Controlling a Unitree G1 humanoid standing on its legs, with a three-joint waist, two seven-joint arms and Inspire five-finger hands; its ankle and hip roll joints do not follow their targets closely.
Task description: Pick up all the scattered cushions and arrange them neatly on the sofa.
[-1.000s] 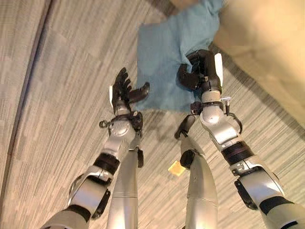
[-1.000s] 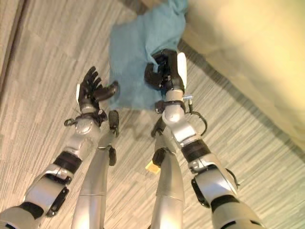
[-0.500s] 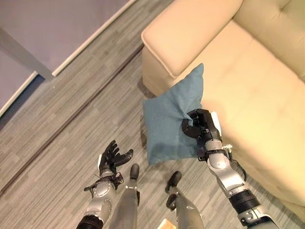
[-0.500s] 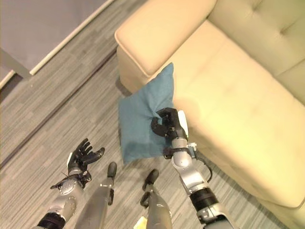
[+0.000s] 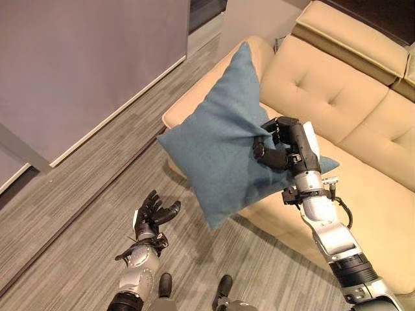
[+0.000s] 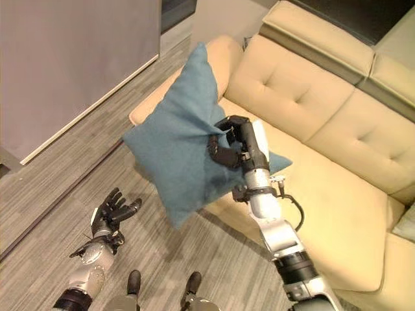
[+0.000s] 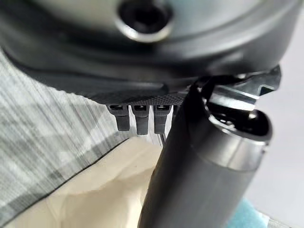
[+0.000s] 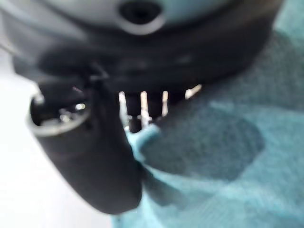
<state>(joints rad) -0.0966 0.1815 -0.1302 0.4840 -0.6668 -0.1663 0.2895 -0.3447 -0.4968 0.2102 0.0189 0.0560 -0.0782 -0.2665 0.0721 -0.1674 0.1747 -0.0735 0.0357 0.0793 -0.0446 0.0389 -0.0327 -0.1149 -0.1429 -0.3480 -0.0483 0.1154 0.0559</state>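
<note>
A blue cushion (image 5: 220,152) hangs in the air in front of the beige sofa (image 5: 324,91), over the sofa's left end. My right hand (image 5: 288,146) is shut on the cushion's right side, bunching the cloth (image 8: 213,142) between fingers and thumb. The cushion tilts, with one corner up by the armrest and one down toward the floor. My left hand (image 5: 152,214) is low over the wood floor, open, fingers spread and holding nothing.
The sofa has a tufted back and a rounded left armrest (image 6: 224,52). A grey wall panel (image 5: 84,65) stands at the left beside a strip of wood floor (image 5: 78,194). A pale cushion corner (image 6: 405,227) shows at the sofa's far right.
The camera has tipped up from the floor toward the sofa. My right hand has lifted the blue cushion off the floor to seat height. The left hand stays open and has risen too.
</note>
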